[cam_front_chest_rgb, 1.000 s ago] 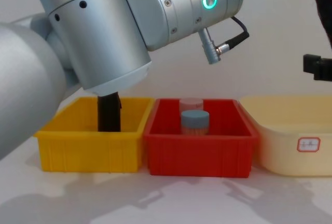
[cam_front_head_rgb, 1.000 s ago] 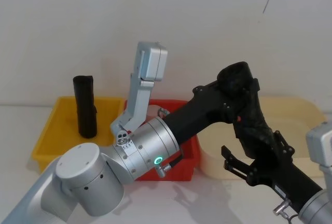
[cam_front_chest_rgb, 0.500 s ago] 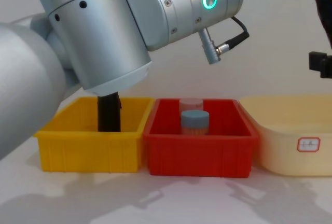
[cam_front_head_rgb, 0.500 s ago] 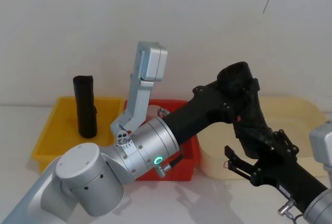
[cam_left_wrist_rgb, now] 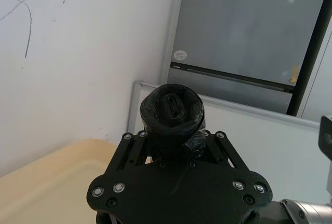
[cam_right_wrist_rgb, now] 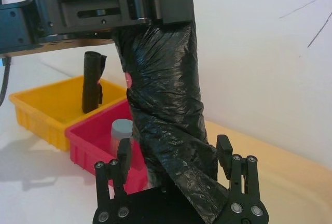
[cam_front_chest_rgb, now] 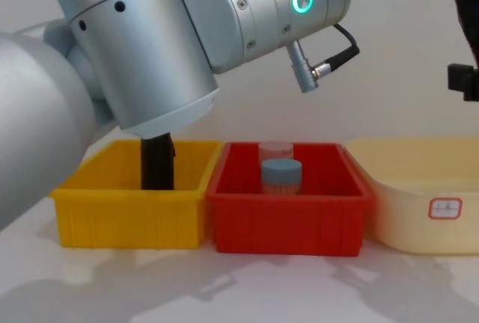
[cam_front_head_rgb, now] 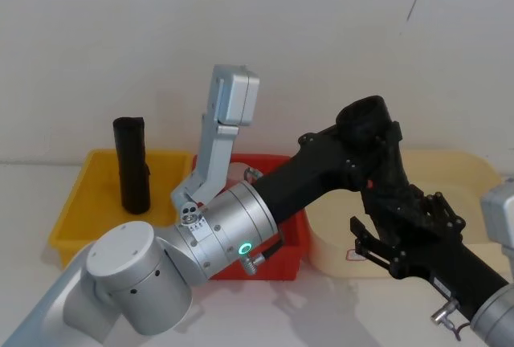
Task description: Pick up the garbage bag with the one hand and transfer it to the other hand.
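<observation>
Now grips bag point(cam_right_wrist_rgb: 166, 105) near its top with left claw point(cam_left_wrist_rgb: 174, 137), clamped shut on it, and hangs it upright, high over tub point(cam_front_head_rgb: 466, 178); brackets bag's lower end with right claw point(cam_right_wrist_rgb: 174, 154), spread wide, one finger each side, neither seen to touch; so reads as mid-handover, with nothing passed across yet. Risks a drop by loosening left claw ahead of a firm close by right claw; would likely send bag down into tub, or off its rim onto table point(cam_front_chest_rgb: 239, 285). Risks a poor catch too, by closing on loose crumpled plastic at the very bottom rather than on the firm core; liable to slide through or unroll. Risks a lean as well, given a tall roll above a low grip; best met by taking hold higher up. Risks a knock between claws by rising too far. Leaves spare roll point(cam_front_head_rgb: 132, 166) in yellow bin point(cam_front_head_rgb: 76, 202) and jar point(cam_front_chest_rgb: 281, 175) in red bin point(cam_front_chest_rgb: 288, 222) well apart, out of reach of all this.
</observation>
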Robot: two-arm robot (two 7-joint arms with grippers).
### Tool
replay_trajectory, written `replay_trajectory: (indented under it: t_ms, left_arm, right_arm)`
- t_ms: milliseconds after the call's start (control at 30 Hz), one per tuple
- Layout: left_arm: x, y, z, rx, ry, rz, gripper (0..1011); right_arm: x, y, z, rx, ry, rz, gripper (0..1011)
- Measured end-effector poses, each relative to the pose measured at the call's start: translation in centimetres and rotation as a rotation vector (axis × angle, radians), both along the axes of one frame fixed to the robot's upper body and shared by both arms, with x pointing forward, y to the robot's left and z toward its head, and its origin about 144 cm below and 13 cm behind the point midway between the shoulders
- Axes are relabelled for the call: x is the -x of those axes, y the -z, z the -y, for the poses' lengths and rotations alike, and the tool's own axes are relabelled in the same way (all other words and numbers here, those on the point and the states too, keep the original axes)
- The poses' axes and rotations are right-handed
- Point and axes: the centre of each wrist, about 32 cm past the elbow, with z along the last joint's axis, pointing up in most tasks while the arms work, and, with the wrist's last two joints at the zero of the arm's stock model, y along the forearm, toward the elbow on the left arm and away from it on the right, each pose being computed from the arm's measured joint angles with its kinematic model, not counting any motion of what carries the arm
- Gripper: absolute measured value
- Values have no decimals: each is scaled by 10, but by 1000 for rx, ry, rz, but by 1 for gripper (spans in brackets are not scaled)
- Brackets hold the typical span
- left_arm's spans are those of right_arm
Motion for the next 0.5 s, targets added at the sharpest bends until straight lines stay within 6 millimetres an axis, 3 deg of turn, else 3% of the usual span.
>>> replay_trajectory:
  t_ms: [333,500]
  left_arm:
    - [0,0,0,0,0,0,365]
    - [0,0,0,0,0,0,365]
  right_arm:
    - [-8,-1,-3,-7,10,-11,1000]
    - [-12,-2,-3,-10,15,-18,913]
